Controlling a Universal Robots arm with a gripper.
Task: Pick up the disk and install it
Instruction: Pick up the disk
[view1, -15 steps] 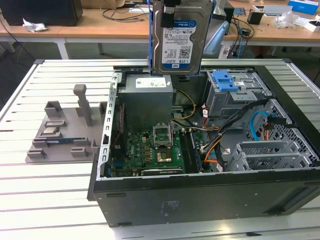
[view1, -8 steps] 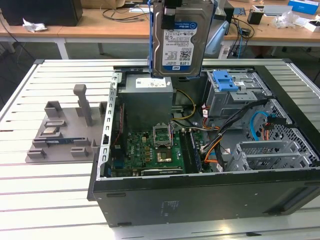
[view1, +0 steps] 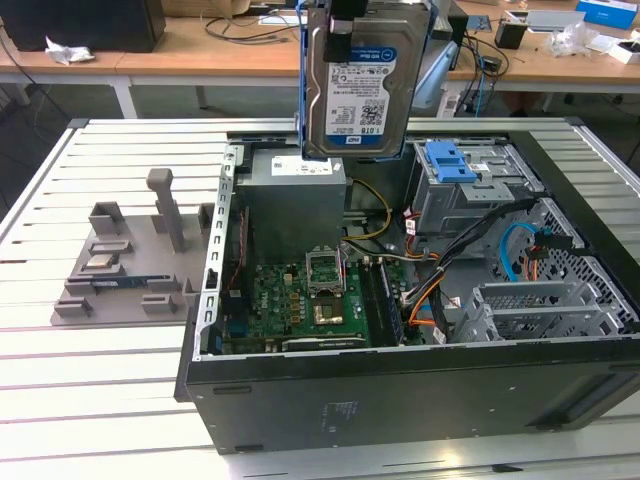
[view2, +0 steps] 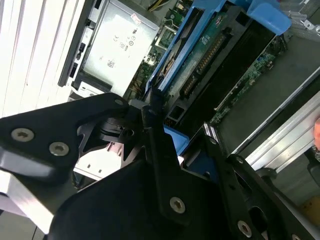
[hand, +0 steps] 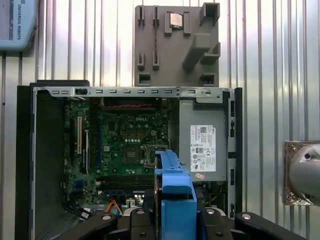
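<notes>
Gripper is holding the disk by its blue carrier frame, its 2 jaws closed tight against the sides. The disk is hanging upright right under the gripper, label facing the exterior view. It's hovering in the air over the open computer case, with the grey power supply and motherboard lying further below.

Printed label on disk, white printed sticker on power supply
</notes>
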